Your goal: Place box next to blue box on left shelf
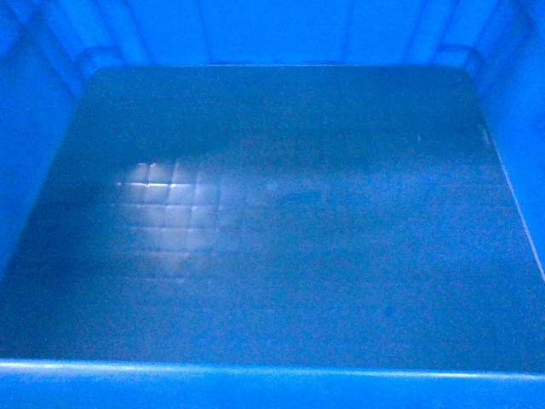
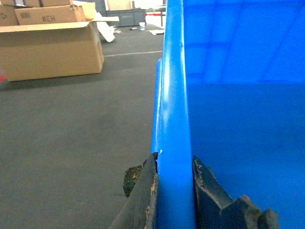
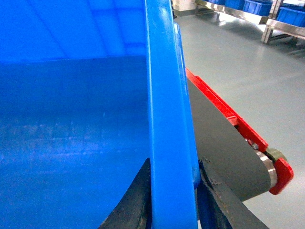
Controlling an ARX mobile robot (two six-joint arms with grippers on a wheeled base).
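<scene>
Grip was held on the box (image 1: 272,256): left gripper (image 2: 174,191) and right gripper (image 3: 174,195) fingers were clamped over opposite rims.

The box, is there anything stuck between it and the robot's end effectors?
No. Each end effector is clamped straight onto the box: the left end effector straddles its left rim, the right end effector its right rim, fingers on both sides of the wall with nothing visible between.

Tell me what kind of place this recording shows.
Probably a warehouse or logistics floor: stacked cardboard boxes on bare concrete, metal racks holding blue bins, and a red-framed conveyor beside the blue crate.
</scene>
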